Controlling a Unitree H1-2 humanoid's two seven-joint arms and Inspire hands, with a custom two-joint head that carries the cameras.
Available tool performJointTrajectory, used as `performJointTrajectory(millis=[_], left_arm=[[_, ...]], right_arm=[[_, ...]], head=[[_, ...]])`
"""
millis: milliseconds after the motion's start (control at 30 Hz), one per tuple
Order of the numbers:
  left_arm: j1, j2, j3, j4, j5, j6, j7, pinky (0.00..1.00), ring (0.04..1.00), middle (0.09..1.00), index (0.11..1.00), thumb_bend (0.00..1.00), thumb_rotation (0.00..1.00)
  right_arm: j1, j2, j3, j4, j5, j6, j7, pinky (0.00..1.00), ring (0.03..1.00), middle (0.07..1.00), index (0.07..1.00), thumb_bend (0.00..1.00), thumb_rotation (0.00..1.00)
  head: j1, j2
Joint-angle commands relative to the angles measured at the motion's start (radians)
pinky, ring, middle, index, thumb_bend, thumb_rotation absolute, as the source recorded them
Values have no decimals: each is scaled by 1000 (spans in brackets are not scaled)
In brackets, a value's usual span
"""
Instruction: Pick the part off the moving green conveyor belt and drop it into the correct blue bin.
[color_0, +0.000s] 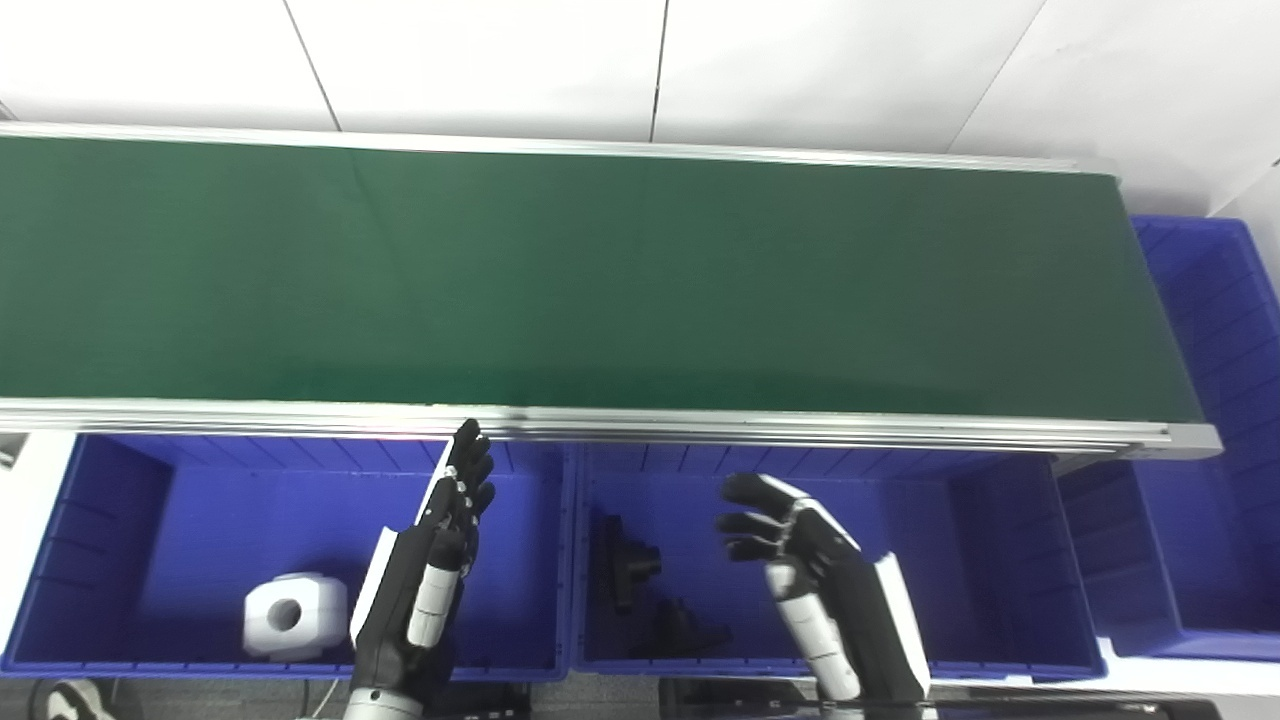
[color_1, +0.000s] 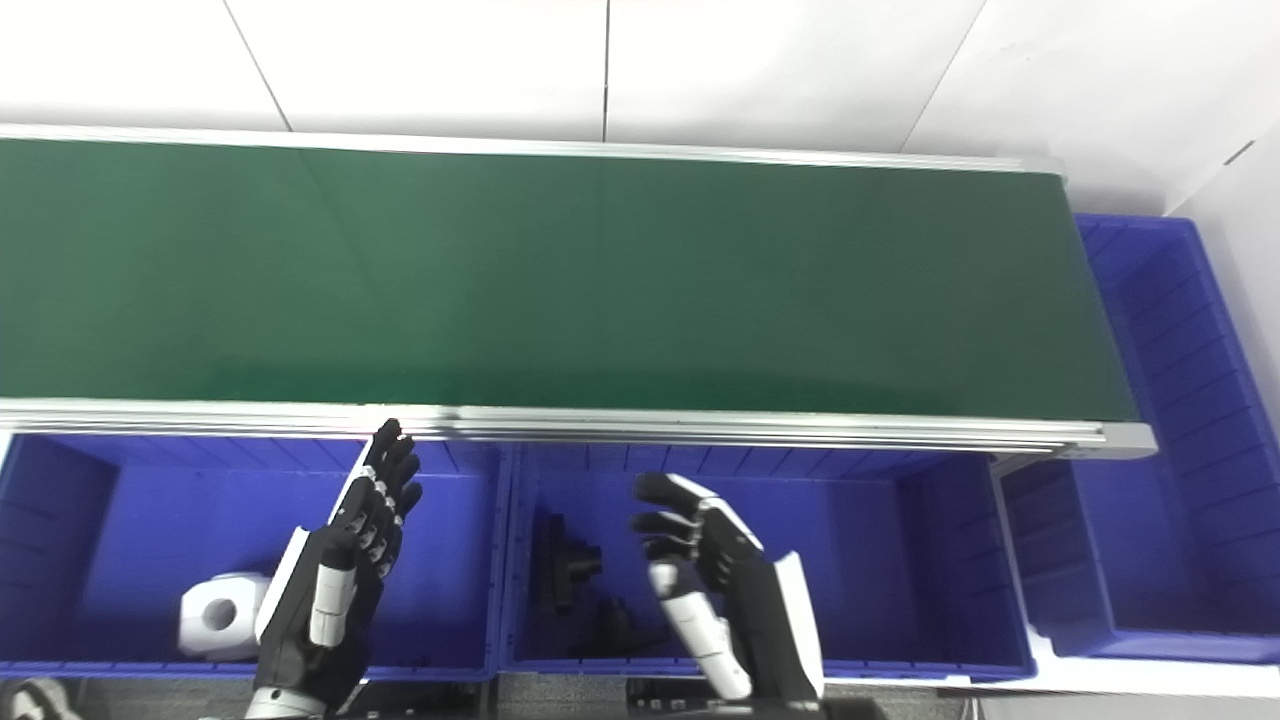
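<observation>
Currently no part shows on the green belt (color_0: 600, 270); white part (color_0: 285, 615) lies in left bin (color_0: 110, 520), black parts (color_0: 625, 570) in middle bin (color_0: 980, 540); left hand (color_0: 435, 560) and right hand (color_0: 800, 550) wait open, empty.

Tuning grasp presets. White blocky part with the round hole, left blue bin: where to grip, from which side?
Judging from its pose, grip the white chamfered block across its two flat side faces, coming straight down from above. The round hole faces up toward the camera and the side faces look parallel. It lies near the front wall of the left blue bin, beside the open left hand, which seems best placed.
</observation>
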Motion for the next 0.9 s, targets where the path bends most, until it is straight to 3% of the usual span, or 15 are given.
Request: performJointTrajectory(millis=[0, 133, 467, 600, 867], left_arm=[[13, 2, -1, -32, 0, -76, -16, 1000, 1000, 1000, 1000, 962, 917], [2, 10, 12, -20, -19, -88, -21, 1000, 1000, 1000, 1000, 934, 926], [-12, 11, 26, 8, -30, -107, -31, 1000, 1000, 1000, 1000, 912, 972], [-18, 6, 28, 24, -20, -122, -30, 1000, 1000, 1000, 1000, 933, 971], [-20, -28, 36, 58, 21, -168, -6, 1000, 1000, 1000, 1000, 936, 996]], right_arm=[[-30, 82, 40, 24, -13, -128, -47, 663, 734, 811, 801, 647, 917], [-57, 83, 56, 62, -39, -120, -70, 666, 741, 817, 803, 665, 915], [-92, 79, 61, 101, -60, -60, -85, 679, 774, 842, 809, 691, 892], [-105, 72, 57, 103, 5, 4, -63, 738, 819, 889, 872, 713, 924], [-153, 43, 43, 151, 39, -46, -70, 928, 955, 996, 996, 743, 979]], head=[[-35, 4], [-85, 4], [-88, -5], [-76, -9], [-44, -17]])
